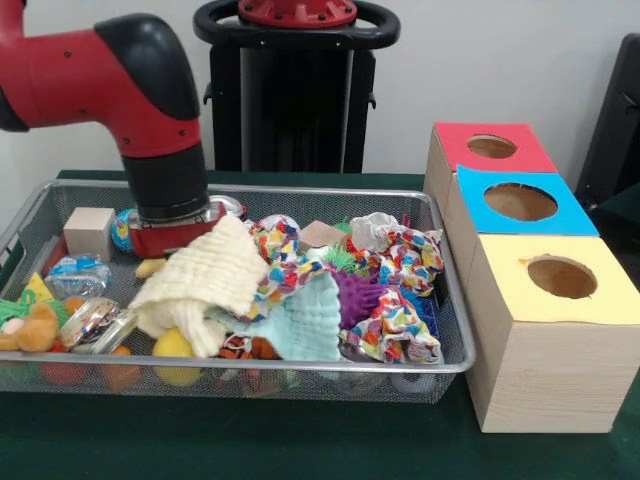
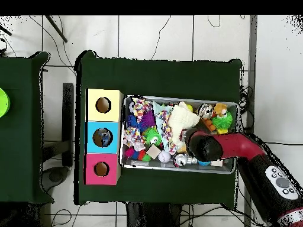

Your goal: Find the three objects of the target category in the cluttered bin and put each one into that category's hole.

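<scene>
front view: the red and black arm's gripper [image 1: 172,238] is sunk among clutter in the wire mesh bin [image 1: 455,362], likely probing; whether it is spread or pinching cannot be told. a cream waffle cloth [image 1: 200,280] lies touching it at four o'clock.

overhead view: the cloth [image 2: 181,121] sits at eleven o'clock of the arm's wrist, inside the bin; the target object is unclear.

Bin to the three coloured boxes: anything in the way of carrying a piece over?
Nothing visible stands between them. The boxes sit right against the end of the bin, holes open on top. Only the bin's rim and the taller box walls must be cleared. The gripper is low in the clutter, beside the cream cloth.
</scene>
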